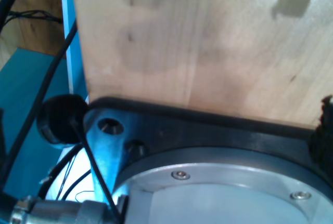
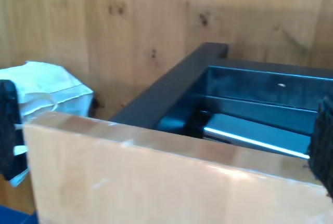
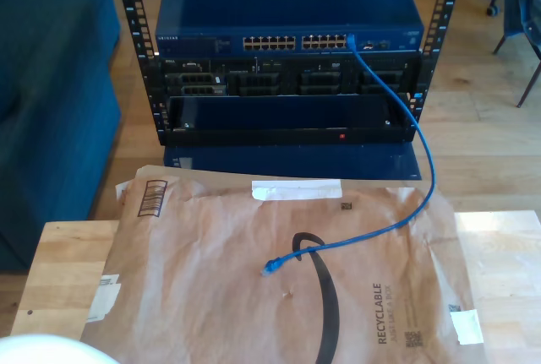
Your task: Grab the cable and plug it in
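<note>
Network lab: server rack.

Matt brown paper mailer on pale smooth wood table; glossy blue plastic-sheathed cable; dark metal rack.

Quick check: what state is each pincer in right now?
First pincer: open, holding nothing; a pale wooden board lies beyond it.
Second pincer: open, holding nothing.

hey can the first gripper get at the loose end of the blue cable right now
Probably yes. The cable's loose plug lies open on top of the brown mailer, nothing over or against it. But my first gripper's wrist view faces bare wood and a mount plate, so its distance is unclear.
</note>
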### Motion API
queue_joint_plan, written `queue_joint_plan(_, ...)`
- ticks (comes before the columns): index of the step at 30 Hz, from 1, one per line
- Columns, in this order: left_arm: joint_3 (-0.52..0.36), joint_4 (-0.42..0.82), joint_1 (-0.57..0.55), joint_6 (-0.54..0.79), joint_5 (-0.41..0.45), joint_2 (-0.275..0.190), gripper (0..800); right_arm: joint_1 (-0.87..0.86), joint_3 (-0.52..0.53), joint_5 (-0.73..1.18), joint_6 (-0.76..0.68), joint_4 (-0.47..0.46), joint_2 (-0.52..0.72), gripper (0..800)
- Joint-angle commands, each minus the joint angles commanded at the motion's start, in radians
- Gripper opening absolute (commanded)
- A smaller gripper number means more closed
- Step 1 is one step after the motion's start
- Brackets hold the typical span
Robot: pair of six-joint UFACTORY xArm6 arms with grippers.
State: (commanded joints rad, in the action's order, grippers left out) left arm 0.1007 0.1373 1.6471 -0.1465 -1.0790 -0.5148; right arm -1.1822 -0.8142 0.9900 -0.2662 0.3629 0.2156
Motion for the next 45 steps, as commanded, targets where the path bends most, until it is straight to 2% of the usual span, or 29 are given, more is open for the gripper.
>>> queue_joint_plan(8, 0.000, 0.000, 0.000, 0.000, 0.000, 0.000, 800, -0.106, 0.002, 0.121, 0.003, -0.129, 0.003, 789)
queue_joint_plan(12, 0.000, 0.000, 0.000, 0.000, 0.000, 0.000, 800, -0.155, 0.037, 0.129, 0.011, -0.183, 0.015, 789)
queue_joint_plan(24, 0.000, 0.000, 0.000, 0.000, 0.000, 0.000, 800, -0.278, 0.218, 0.127, 0.097, -0.239, 0.124, 789)
queue_joint_plan(30, 0.000, 0.000, 0.000, 0.000, 0.000, 0.000, 800, -0.279, 0.351, 0.127, 0.097, -0.275, 0.232, 789)
queue_joint_plan(33, 0.000, 0.000, 0.000, 0.000, 0.000, 0.000, 800, -0.279, 0.381, 0.127, 0.097, -0.298, 0.273, 789)
queue_joint_plan(45, 0.000, 0.000, 0.000, 0.000, 0.000, 0.000, 800, -0.278, 0.597, 0.123, 0.095, -0.299, 0.457, 789)
